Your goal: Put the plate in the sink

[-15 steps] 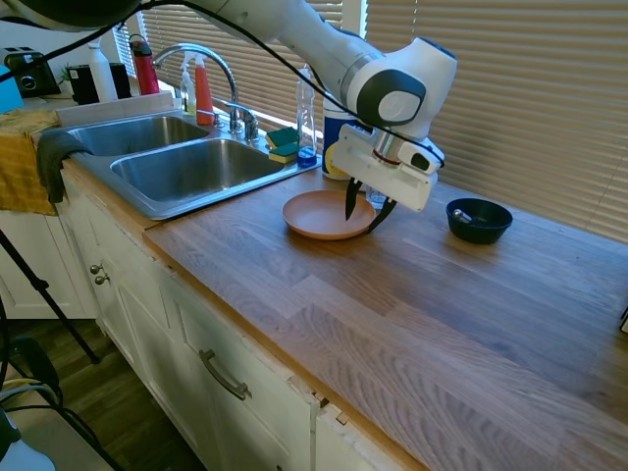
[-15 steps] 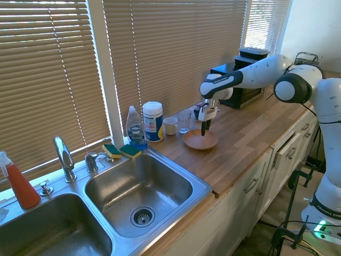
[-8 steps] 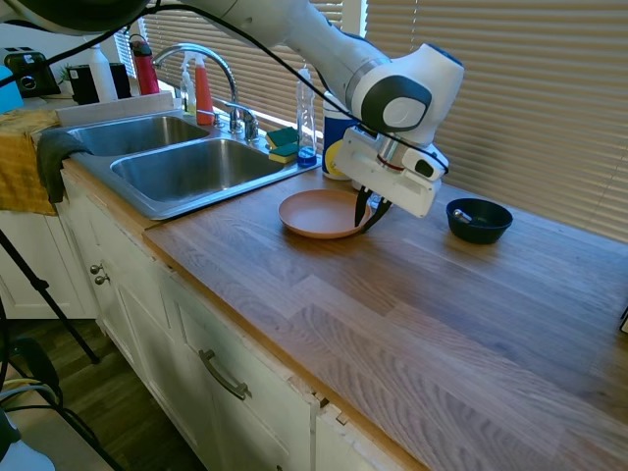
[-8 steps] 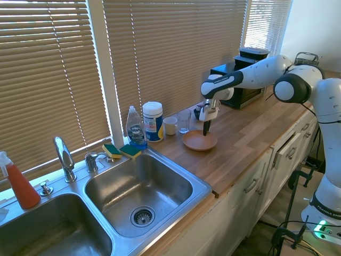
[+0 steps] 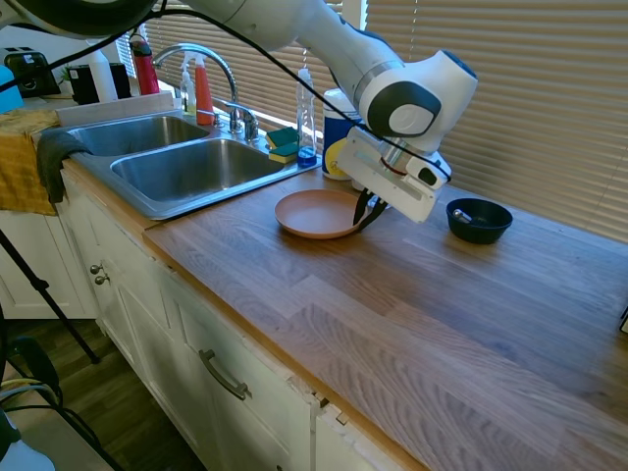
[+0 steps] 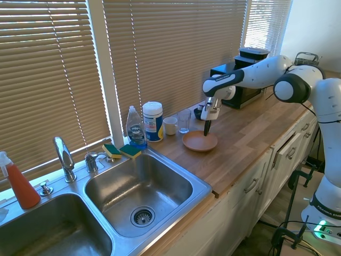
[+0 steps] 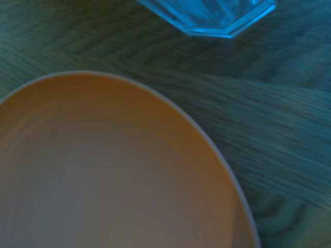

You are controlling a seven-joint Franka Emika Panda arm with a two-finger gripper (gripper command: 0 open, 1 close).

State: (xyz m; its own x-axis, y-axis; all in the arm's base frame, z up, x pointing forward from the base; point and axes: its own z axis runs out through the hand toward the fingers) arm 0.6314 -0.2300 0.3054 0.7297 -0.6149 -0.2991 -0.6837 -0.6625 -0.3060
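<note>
Look at the first outside view, going left to right. Far left is the sink (image 5: 186, 167), with its two steel bowls sunk into the worktop (image 5: 412, 304). Next comes the plate (image 5: 316, 213), lying flat on the wood, close to the sink's near corner but not touching it. It is not in the sink yet. Right after it is your claw (image 5: 366, 210), sitting at the plate's right edge, the side away from the sink. Its dark fingers are close together around that edge, and it looks like they are pinching the rim, though the spot is too small to be sure. Further right, well apart, is a small dark bowl (image 5: 479, 219). Leave that one alone.

So here is the thing that matters: the sink lies to the left of your claw, with the whole plate in between. The plate is round, so it has no long side to worry about.

I think your next move is to take the plate left, up over the sink's lip and into the nearer steel bowl. Mind the soap bottle (image 5: 306, 116) and sponges (image 5: 284, 144) behind.
</note>
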